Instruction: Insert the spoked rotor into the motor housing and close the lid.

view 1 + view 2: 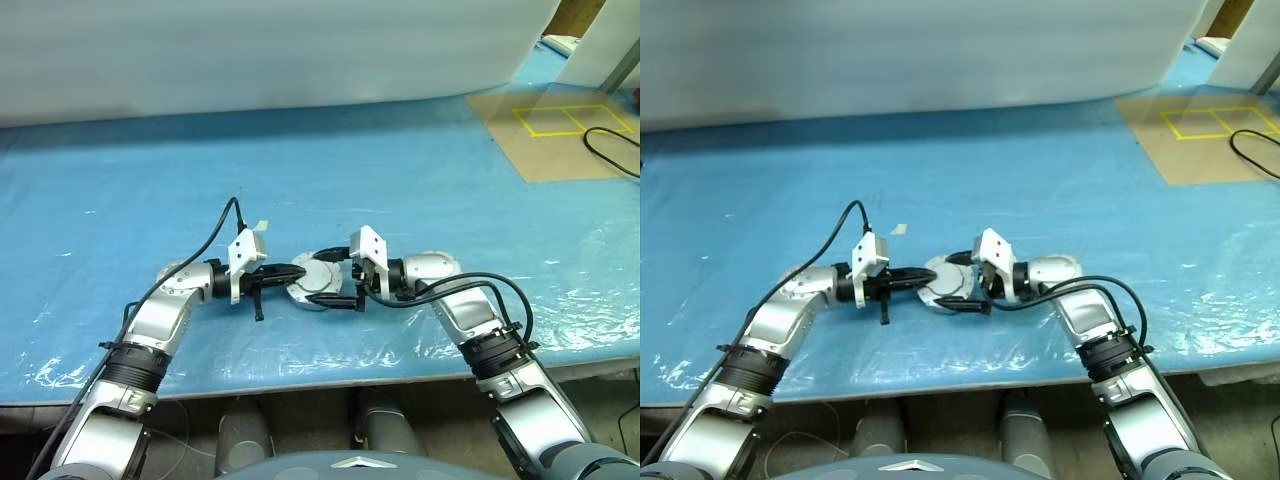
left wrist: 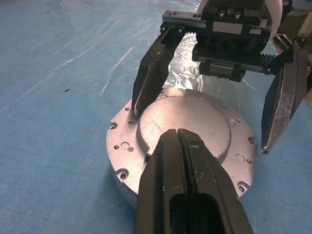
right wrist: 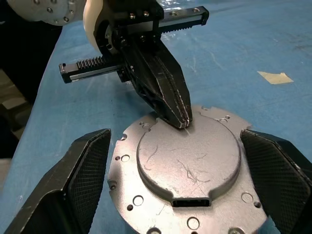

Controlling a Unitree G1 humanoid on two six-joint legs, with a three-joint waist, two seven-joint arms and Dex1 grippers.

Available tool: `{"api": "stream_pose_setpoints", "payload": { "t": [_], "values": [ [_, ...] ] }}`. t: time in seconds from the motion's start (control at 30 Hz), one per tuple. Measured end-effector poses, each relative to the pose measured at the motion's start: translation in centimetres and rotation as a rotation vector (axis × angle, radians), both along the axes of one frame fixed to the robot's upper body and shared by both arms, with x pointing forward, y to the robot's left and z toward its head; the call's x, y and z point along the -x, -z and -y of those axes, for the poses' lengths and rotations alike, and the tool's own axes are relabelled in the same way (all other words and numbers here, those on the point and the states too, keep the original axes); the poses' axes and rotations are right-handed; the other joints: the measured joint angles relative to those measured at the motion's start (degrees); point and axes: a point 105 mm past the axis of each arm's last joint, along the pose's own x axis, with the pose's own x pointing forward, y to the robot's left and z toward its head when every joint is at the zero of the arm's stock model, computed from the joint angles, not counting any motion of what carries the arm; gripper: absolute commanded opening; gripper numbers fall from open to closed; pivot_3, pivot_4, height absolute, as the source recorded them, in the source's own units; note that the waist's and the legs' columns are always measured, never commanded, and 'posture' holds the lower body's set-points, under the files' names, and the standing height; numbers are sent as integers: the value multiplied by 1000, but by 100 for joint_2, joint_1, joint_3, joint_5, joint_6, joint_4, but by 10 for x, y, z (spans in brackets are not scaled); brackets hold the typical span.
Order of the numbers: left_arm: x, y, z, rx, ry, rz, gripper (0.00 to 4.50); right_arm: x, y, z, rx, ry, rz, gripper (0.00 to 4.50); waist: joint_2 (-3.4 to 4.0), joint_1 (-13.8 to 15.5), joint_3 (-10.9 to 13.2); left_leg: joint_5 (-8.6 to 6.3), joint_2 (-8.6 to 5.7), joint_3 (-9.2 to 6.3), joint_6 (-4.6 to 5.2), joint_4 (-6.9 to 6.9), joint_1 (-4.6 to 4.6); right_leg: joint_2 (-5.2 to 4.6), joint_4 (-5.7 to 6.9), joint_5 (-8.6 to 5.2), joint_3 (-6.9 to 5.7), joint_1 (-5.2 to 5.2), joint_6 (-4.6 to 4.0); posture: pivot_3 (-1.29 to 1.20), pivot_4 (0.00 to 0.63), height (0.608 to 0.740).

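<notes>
Near the front edge of the blue-covered bench (image 1: 420,190), the round silver-grey lid (image 3: 187,163) lies plain face up, between both hands. The left hand (image 3: 181,122), pinched shut and empty, rests its tips on the lid's raised centre. Opposite, the right hand (image 2: 202,126) straddles the disc with fingers spread wide, nearly level.

The lid (image 3: 187,170) lay plain side up, so its ribbed face could not be seen. It covered whatever was under it — no rotor and no windings could be made out. Its near edge was cut off in the right wrist view. In the left wrist view the left gripper (image 2: 178,139) hid part of the lid. From the head views the lid was too small and crowded to read — both grippers covered its sides.
</notes>
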Motion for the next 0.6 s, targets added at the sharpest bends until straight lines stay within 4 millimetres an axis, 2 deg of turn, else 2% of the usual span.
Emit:
{"api": "stream_pose_setpoints", "payload": {
  "t": [0.33, 0.6],
  "values": [
    [1, 0, 1, -2, 14, -5, 0, -10, -5, 20, -78, 122, -151, 4488, 0, 1, 0, 0, 0, 0, 0, -3, -2, 0, -3, 0, 0, -2, 0, 0, 150, 740],
    [1, -1, 1, -1, 15, 0, 0, -9, -3, 33, -209, 225, -518, 4488, 1, 17, 0, 0, 0, 0, -1, -4, -1, 0, -4, 0, 0, -3, 0, 0, 150, 740]
  ]
}}
